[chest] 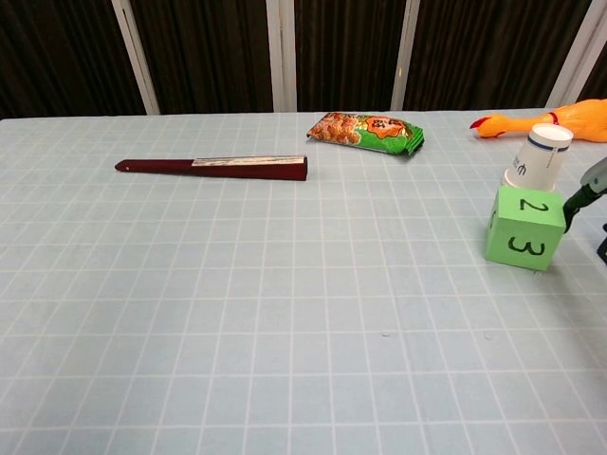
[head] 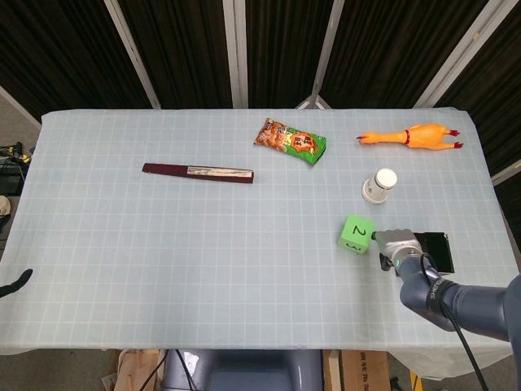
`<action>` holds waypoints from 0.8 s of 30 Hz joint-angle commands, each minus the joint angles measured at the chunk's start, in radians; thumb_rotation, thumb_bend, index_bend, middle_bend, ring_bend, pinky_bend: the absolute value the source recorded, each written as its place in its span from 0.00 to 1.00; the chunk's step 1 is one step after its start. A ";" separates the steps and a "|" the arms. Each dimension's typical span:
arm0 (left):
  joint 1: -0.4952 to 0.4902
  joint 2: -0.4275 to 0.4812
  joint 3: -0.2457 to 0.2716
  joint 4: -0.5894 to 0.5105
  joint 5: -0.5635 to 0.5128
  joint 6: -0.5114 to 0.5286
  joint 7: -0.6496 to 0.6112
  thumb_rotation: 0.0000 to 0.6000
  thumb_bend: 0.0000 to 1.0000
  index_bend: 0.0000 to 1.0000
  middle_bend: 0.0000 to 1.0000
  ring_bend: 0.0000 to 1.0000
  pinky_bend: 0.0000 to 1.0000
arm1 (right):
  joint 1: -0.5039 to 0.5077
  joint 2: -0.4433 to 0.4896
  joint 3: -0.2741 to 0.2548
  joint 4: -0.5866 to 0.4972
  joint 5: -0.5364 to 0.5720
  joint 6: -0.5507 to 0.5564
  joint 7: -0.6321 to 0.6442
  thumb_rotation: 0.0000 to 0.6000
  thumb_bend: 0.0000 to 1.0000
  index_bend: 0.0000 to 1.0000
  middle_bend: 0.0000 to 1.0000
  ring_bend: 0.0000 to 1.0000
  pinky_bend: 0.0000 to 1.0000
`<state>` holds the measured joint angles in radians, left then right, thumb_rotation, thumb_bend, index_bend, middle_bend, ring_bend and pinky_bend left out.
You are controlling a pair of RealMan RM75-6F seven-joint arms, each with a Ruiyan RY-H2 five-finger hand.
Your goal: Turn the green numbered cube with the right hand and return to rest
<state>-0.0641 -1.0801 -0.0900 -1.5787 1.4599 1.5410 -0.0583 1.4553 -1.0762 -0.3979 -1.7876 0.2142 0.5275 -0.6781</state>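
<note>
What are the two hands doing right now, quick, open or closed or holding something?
Left hand: open, a fingertip in view at the head camera's left edge.
Right hand: a fingertip touches the side of the green cube; open or closed cannot be told.
</note>
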 commanded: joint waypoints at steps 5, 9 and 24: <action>0.000 0.000 0.000 -0.002 -0.002 -0.001 0.004 1.00 0.27 0.00 0.00 0.00 0.01 | 0.008 -0.015 -0.007 0.042 -0.029 -0.028 0.054 1.00 0.77 0.14 0.86 0.90 0.81; 0.000 0.000 -0.001 -0.004 -0.005 -0.003 0.006 1.00 0.27 0.00 0.00 0.00 0.01 | 0.021 -0.025 -0.023 0.056 -0.039 -0.029 0.070 1.00 0.77 0.14 0.86 0.90 0.81; 0.000 -0.001 -0.002 -0.009 -0.012 -0.005 0.015 1.00 0.27 0.00 0.00 0.00 0.01 | 0.062 0.022 -0.078 0.034 -0.063 0.064 0.151 1.00 0.77 0.13 0.83 0.86 0.73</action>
<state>-0.0638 -1.0814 -0.0924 -1.5873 1.4480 1.5359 -0.0427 1.5082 -1.0742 -0.4702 -1.7358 0.1557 0.5520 -0.5363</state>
